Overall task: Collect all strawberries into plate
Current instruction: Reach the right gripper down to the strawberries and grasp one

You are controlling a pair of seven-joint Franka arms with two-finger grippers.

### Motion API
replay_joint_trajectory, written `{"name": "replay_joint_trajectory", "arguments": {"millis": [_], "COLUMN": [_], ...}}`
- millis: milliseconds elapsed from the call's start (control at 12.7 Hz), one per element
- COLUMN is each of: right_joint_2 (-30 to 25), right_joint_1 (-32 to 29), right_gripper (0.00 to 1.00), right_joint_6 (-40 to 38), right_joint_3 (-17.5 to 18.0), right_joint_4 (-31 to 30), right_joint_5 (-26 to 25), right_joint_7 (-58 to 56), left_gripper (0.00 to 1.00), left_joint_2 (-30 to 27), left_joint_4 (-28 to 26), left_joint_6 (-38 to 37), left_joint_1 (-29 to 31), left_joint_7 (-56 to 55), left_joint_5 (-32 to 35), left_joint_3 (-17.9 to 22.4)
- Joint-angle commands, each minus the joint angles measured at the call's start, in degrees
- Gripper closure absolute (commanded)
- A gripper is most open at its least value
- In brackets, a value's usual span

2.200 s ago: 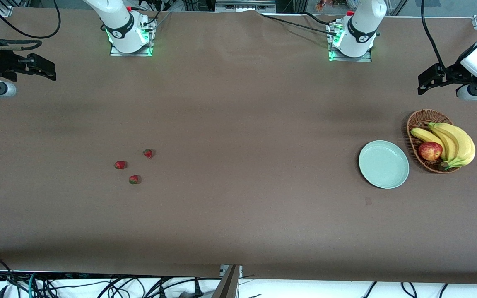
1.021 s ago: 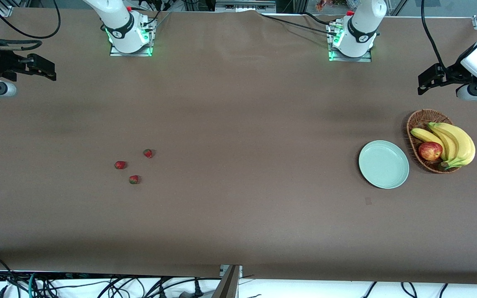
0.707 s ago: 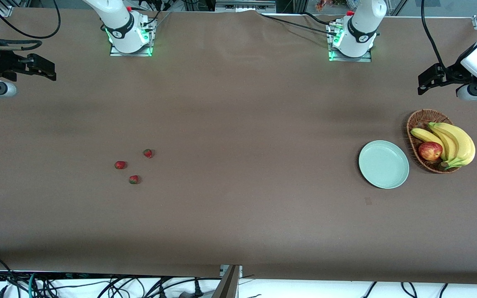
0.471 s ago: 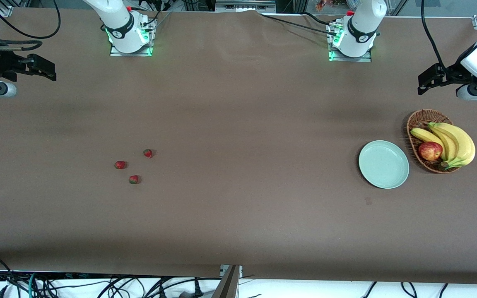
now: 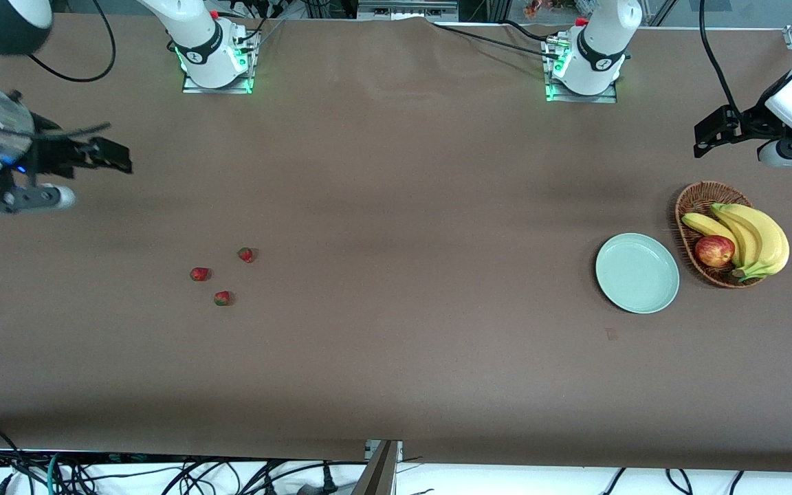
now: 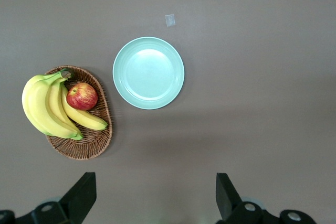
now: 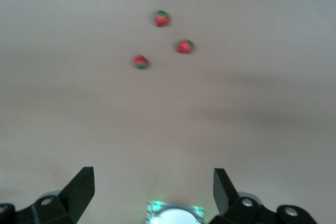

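Two claws up in the air, both w/ fingers spread wide, nothing held. My right claw (image 5: 117, 157) hangs over bare surface (image 5: 396, 357) at the right arm's end. My left claw (image 5: 705, 137) waits over the left arm's end, above the basket (image 5: 695, 194).

Three strawberries (image 5: 222, 275) sit in a loose cluster on the surface toward the right arm's end, apart from each other, nearer the front cam than the right claw. Plate (image 5: 637, 273) has nothing in it; it's well apart from the berries, just beside the wicker basket w/ bananas (image 5: 757, 237) and an apple (image 5: 714, 250).

Small pale scrap (image 6: 169, 20) near the plate. No readable writing.
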Motion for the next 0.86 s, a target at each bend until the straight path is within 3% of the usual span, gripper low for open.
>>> {"name": "replay_joint_trajectory", "arguments": {"millis": [0,471,786], "right_joint_2": [7.47,19.78,21.73], "right_joint_1": [1.74,7.90,8.08], "right_gripper": [0.00,0.00,0.00], "right_joint_6": [5.27,18.97,35.40], "right_joint_3": [0.13,0.13,0.04], "right_joint_4": [1.25,-0.50,-11.20], "right_joint_5": [2.44,2.27,1.39], "right_joint_7": [-0.12,0.41,-1.60], "left_gripper": [0.00,0.00,0.00], "left_joint_2": [0.03,0.03,0.03], "left_joint_4": [1.12,1.12,1.12], "left_joint_6": [-1.22,-1.22,-1.22], "left_joint_1": [0.22,0.22,0.22], "left_joint_7": [0.07,0.07,0.07], "left_joint_5": [-1.02,-1.02,-1.02], "left_joint_3": [-0.16,-0.16,-0.16]}}
